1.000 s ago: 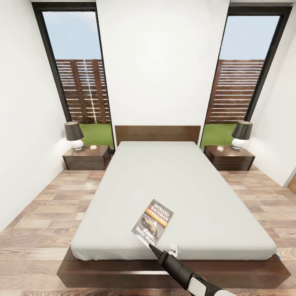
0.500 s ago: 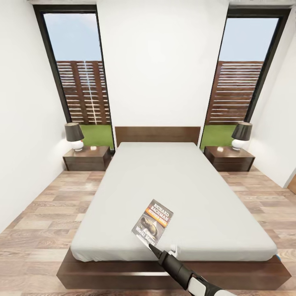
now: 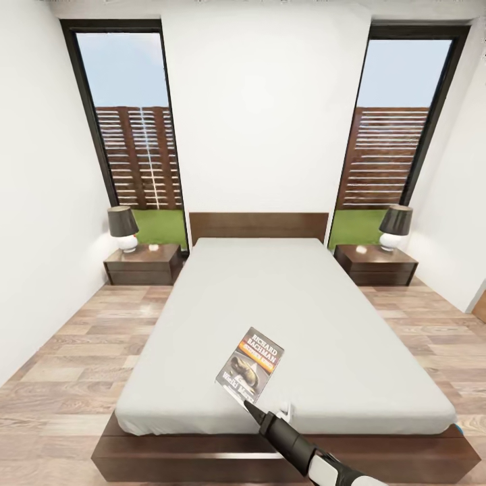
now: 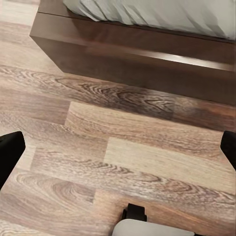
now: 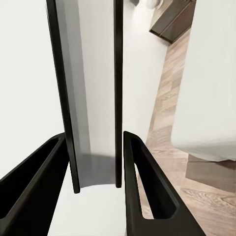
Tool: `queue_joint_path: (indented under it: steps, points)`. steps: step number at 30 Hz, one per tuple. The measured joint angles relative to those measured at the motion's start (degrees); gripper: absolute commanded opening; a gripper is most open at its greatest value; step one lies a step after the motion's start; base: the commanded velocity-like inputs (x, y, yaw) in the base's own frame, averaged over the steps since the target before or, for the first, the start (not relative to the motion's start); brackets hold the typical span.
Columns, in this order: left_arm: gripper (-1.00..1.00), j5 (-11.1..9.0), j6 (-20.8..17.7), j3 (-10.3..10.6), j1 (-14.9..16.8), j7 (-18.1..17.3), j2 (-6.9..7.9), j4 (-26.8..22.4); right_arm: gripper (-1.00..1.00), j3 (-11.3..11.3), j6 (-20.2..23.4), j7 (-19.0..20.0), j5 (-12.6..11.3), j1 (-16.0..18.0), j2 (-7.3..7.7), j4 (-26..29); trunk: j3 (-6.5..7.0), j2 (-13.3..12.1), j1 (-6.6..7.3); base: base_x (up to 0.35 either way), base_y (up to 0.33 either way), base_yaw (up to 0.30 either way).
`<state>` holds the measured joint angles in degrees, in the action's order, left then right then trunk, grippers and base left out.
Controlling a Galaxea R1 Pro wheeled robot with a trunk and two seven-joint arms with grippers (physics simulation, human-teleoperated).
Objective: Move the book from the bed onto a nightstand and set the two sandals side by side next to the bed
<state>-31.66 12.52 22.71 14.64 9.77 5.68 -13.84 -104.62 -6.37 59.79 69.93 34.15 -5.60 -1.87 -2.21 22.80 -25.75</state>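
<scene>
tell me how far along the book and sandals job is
Nothing is finished. In hand: the right gripper grips the small dark paperback book at the pale grey bed's near end. Left: set it on a dark brown wooden nightstand, then pair the sandals beside the bed.

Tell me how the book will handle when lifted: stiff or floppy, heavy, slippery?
The book looks thick, so it is probably fairly heavy and stiff even if held by one corner. Its smooth-looking cover may slip in the right gripper.
</scene>
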Motion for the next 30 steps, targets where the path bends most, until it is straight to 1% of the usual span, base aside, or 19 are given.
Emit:
queue_joint_path:
  steps: [8,19,23,30]
  points:
    - [1.00,0.0,0.0,0.0,0.0,0.0,-0.05,0.0,-1.00,0.0,0.0,0.0,0.0,0.0,0.00,0.0,0.62,0.0,0.00,0.000,0.000,0.006]
    - [1.00,0.0,0.0,0.0,0.0,0.0,-0.06,0.0,-1.00,0.0,0.0,0.0,0.0,0.0,0.00,0.0,0.84,0.0,0.00,0.000,0.060,0.016]
    - [1.00,0.0,0.0,0.0,0.0,0.0,-0.06,0.0,-1.00,0.0,0.0,0.0,0.0,0.0,-0.05,0.1,0.86,0.0,0.00,0.000,0.046,0.157]
    - [1.00,0.0,0.1,0.0,0.0,0.0,-0.07,0.0,-1.00,0.1,0.0,0.0,0.0,0.0,-0.02,0.1,0.86,0.0,0.00,0.000,0.015,0.247]
